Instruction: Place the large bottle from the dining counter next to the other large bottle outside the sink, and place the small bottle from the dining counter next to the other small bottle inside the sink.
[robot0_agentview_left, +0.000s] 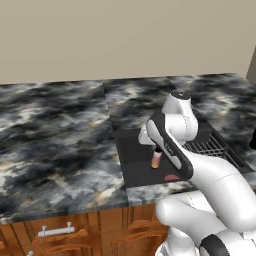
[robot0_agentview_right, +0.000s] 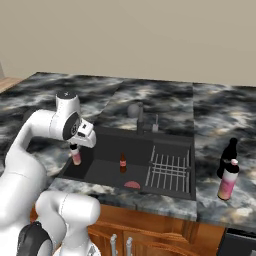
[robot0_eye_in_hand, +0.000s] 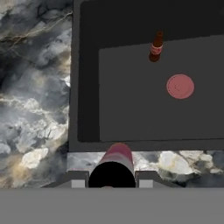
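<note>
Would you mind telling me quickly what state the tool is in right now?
Tool: closed on the small pale pink-orange bottle, holding it by the cap end over the left part of the sink.

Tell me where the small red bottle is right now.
The small red bottle stands upright on the sink floor near its middle in the right base view, left of the drying rack and behind the pink drain.

Your robot is a glossy white arm (robot0_agentview_left: 210, 175) built of rounded, bulbous links with smooth shells. You'll see dark grey bands at its joints, a black disc capping the topmost joint, and a small white boxy hand (robot0_agentview_right: 75, 146) with dark tips.
</note>
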